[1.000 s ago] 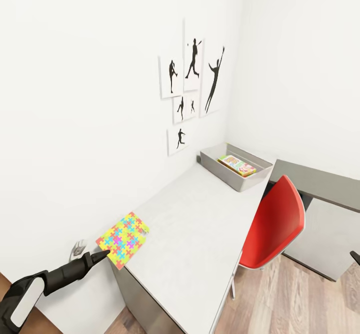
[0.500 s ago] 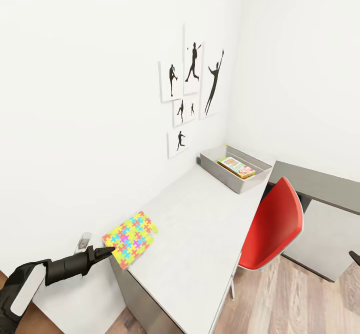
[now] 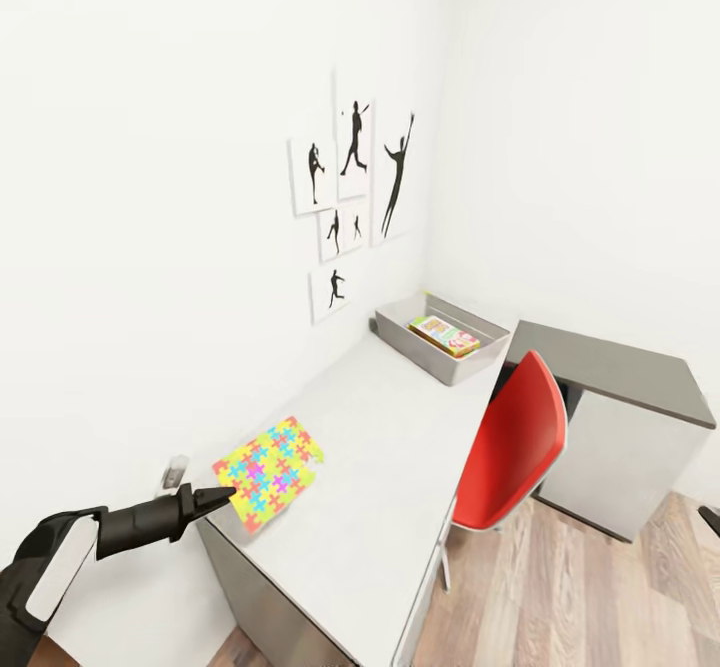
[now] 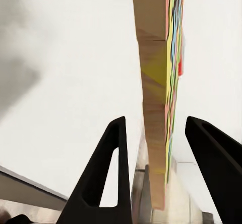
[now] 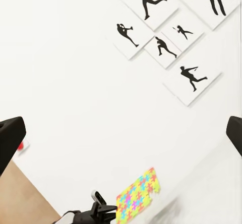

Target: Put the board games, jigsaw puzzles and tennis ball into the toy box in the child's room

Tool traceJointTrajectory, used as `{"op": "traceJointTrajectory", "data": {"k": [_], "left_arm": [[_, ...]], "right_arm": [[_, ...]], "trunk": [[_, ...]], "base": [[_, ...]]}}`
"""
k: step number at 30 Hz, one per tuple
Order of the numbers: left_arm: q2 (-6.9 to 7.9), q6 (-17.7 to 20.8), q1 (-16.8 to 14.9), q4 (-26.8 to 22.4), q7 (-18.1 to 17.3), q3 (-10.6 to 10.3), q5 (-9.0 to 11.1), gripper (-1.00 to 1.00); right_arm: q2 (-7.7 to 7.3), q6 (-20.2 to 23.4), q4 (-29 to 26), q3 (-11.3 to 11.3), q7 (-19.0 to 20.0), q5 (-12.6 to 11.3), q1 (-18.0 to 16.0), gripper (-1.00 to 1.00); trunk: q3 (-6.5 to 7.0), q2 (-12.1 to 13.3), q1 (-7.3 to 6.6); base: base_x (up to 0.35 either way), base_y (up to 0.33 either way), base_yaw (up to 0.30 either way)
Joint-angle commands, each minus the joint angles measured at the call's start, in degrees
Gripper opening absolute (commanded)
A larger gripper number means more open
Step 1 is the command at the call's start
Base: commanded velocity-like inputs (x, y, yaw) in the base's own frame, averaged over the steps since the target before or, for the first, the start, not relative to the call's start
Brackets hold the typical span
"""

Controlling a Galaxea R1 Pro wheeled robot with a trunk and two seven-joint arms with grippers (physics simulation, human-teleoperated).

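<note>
Head view: bright, even, diffuse light, no visible source. White walls (image 3: 150, 197) near blown out, corner between them barely readable. Soft faint shadow under red chair (image 3: 510, 447) on floor; desk top (image 3: 380, 467) evenly lit, no glare. Wide-angle stretch toward frame edges, verticals leaning. Render soft and smeary in places.
Left wrist view: dark grey smudge of shade at upper left; very close jigsaw puzzle (image 4: 159, 82) edge slightly soft.
Right wrist view: flat white, crisp silhouette prints (image 5: 166, 27).
</note>
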Motion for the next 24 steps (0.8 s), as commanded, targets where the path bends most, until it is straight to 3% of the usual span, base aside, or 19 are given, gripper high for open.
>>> {"op": "traceJointTrajectory", "data": {"k": [1, 5, 10, 15, 17, 19, 24], "left_arm": [[0.01, 0.15, -0.04, -0.03, -0.53, 0.01, -0.31, -1.00], [0.41, 0.21, -0.04, -0.13, -2.43, -0.04, -0.36, -1.00], [2.80, 0.55, -0.04, -1.98, -9.70, -0.22, -0.41, -1.00], [4.68, 0.57, 0.01, -2.85, -14.24, -0.31, -0.41, -1.00], [5.25, 0.57, 0.02, -3.65, -16.47, -0.36, -0.40, -1.00], [5.82, 0.57, 0.08, -4.68, -19.36, -0.39, -0.49, -1.00], [6.27, 0.57, 0.13, -5.42, -22.12, -0.44, -0.56, -1.00]], "right_arm": [[-0.02, 0.60, 0.03, 0.02, -0.02, -0.24, 0.01, 1.00], [-0.03, 0.60, 0.13, 0.03, -0.06, -0.18, 0.01, 1.00], [-0.18, 0.34, 2.11, -0.04, -1.32, -0.09, -0.02, 1.00], [-0.28, 0.12, 3.45, -0.05, -1.89, 0.12, -0.01, 1.00], [-0.29, 0.10, 3.67, -0.09, -1.99, 0.96, -0.03, 1.00], [-0.30, 0.08, 4.24, -0.17, -2.05, 3.37, -0.09, 1.00], [-0.24, 0.00, 5.86, -0.23, -2.10, 6.98, -0.15, 1.00]], "trunk": [[0.19, 0.36, -0.22], [1.20, 1.97, -1.10], [2.45, 3.97, -2.20], [3.71, 5.98, -3.29], [4.21, 6.78, -3.73], [4.71, 7.58, -4.17], [5.97, 9.59, -5.27]], "base": [[-0.044, 0.000, -0.203], [-0.019, 0.000, -0.203], [-0.003, 0.000, -0.204], [-0.001, 0.000, -0.204], [0.000, 0.000, -0.204], [0.000, 0.000, -0.204], [0.000, 0.000, -0.204]]}}
